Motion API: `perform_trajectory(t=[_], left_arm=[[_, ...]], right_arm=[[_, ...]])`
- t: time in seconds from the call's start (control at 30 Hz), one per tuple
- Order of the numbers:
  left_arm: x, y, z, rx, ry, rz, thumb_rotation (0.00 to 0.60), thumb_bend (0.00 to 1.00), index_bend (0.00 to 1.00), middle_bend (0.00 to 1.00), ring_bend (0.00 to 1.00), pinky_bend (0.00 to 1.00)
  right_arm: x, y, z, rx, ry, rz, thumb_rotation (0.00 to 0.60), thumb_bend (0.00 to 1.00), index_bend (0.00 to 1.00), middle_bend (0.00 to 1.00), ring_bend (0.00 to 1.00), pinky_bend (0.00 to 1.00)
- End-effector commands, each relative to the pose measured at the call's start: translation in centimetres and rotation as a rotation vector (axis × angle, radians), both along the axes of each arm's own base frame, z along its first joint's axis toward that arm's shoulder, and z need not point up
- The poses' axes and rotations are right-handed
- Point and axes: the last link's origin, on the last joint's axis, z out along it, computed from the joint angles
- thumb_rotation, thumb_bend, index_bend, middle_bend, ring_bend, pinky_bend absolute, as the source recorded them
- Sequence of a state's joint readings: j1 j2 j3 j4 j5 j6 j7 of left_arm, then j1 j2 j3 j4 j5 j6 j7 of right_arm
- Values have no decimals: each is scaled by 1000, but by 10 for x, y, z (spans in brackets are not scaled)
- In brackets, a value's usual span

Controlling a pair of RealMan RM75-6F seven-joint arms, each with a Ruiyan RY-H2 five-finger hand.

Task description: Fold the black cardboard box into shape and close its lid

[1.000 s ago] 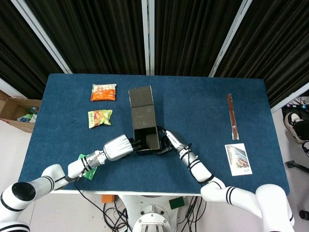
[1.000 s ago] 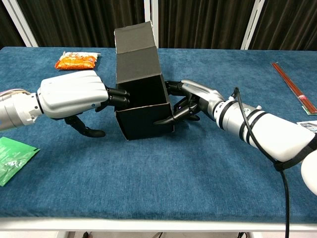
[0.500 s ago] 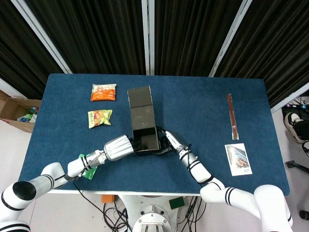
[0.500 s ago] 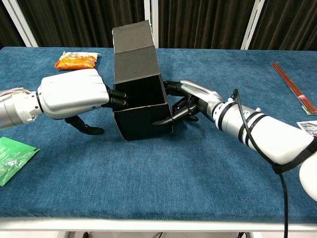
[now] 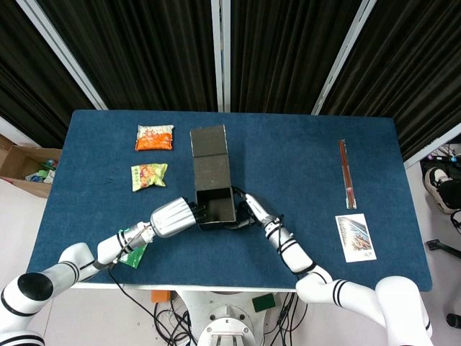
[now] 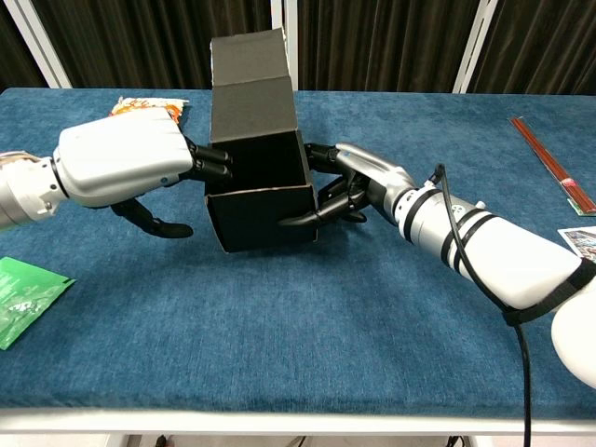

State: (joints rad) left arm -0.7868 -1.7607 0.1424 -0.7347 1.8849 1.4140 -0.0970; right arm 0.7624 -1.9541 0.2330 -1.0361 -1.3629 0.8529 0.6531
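The black cardboard box [image 6: 261,196] sits near the front middle of the blue bench [image 6: 298,317], its body already squared up and its mouth open, with the long lid [image 6: 250,79] standing up and leaning back from the far edge. Both hands flank it, which reads as a bracing hold: pressure from 2 opposite sides keeps the walls square so the lid can be brought over without the carton collapsing or sliding. The left hand [image 6: 121,163] is on the box's left wall; its dark fingers [image 6: 209,163] reach to the wall's top edge and seem to hook just over it, while the thumb hangs free below, off the cardboard. The right hand [image 6: 358,182] is on the opposite wall, its fingers [image 6: 303,219] partly curled, 1 lying along the lower front corner and others touching the upper edge of the right wall. Neither hand is wrapped tightly; each grips the box by pressing on its wall. In the head view the box [image 5: 215,202] lies between the left hand [image 5: 173,218] and right hand [image 5: 258,213], lid pointing away from the robot. Folding looks largely done; closing the lid is not yet done.
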Motion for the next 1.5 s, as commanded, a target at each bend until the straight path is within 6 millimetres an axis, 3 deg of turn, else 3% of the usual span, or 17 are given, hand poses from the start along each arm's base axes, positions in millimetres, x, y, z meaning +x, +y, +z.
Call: perform_trajectory(t=[0.03, 0.47, 0.73, 0.9, 1.3, 1.5], left_arm=[[-1, 0, 4, 15, -23, 7, 600, 116, 357, 282, 675, 890], [-15, -7, 34, 117, -160, 11, 600, 64, 315, 244, 667, 911], [-32, -11, 53, 136, -285, 70, 600, 57, 315, 244, 668, 938], [-43, -15, 53, 100, -342, 170, 594, 49, 291, 238, 669, 940], [-43, -24, 49, -141, -523, 491, 453, 44, 85, 139, 666, 941], [-49, -15, 42, -319, -630, 739, 361, 45, 0, 51, 660, 941]], right_arm=[[2, -1, 0, -3, -14, -8, 600, 277, 356, 411, 740, 1000], [10, -17, -1, 9, -55, -81, 600, 240, 317, 376, 736, 1000], [21, -24, -10, 26, -26, -80, 600, 141, 28, 128, 668, 1000], [19, -18, -14, 33, -20, -75, 600, 28, 0, 27, 622, 1000], [6, -2, 0, 15, -2, -37, 600, 7, 0, 0, 584, 1000], [-8, 8, 40, -57, 5, 5, 600, 6, 0, 0, 568, 1000]])
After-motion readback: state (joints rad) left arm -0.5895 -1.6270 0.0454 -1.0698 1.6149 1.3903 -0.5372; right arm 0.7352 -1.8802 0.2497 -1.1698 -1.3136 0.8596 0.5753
